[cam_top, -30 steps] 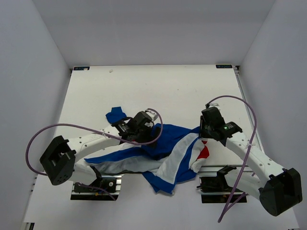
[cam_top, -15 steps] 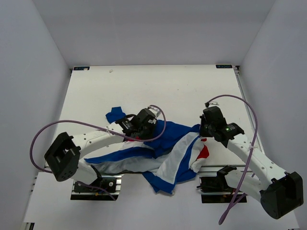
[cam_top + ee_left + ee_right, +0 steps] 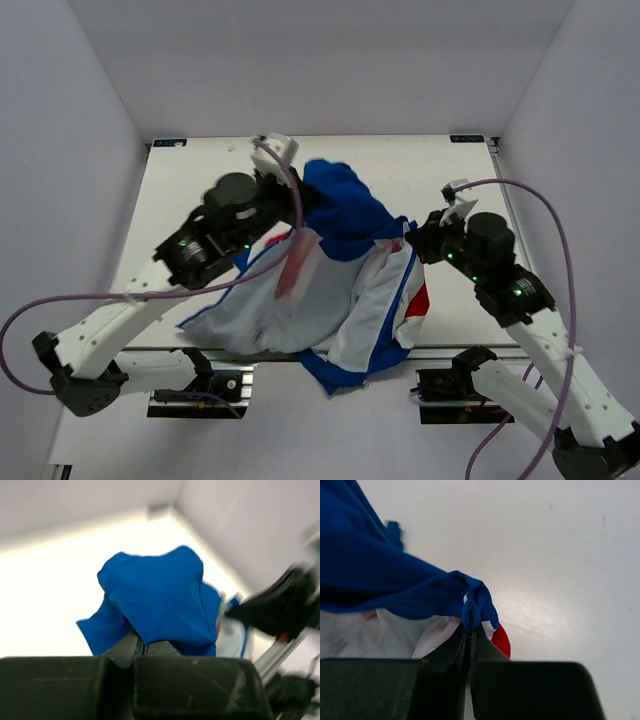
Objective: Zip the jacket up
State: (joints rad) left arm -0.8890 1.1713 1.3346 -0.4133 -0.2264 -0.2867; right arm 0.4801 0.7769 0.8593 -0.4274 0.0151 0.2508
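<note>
1. We judge the jacket (image 3: 330,285) to be light and limp. It sags and folds wherever it is not held, so it will bunch and slide rather than keep a shape.
2. To zip it, we would take hold at the bottom of the two front edges, beside the zipper's ends. No view shows the zipper, so we would have to find it first.
3. It is royal blue at the top, with white panels and blue trim below and a red patch toward the right arm. Any lettering is too blurred to read.
4. It hangs raised over the table (image 3: 420,170), strung between the two arms, with its lower part drooping toward the near edge.
5. The left gripper (image 3: 145,644) is pressed together on a fold of blue cloth that billows above it.
6. The right gripper (image 3: 470,630) is likewise closed, pinching a small blue bunch just beside the red patch.
</note>
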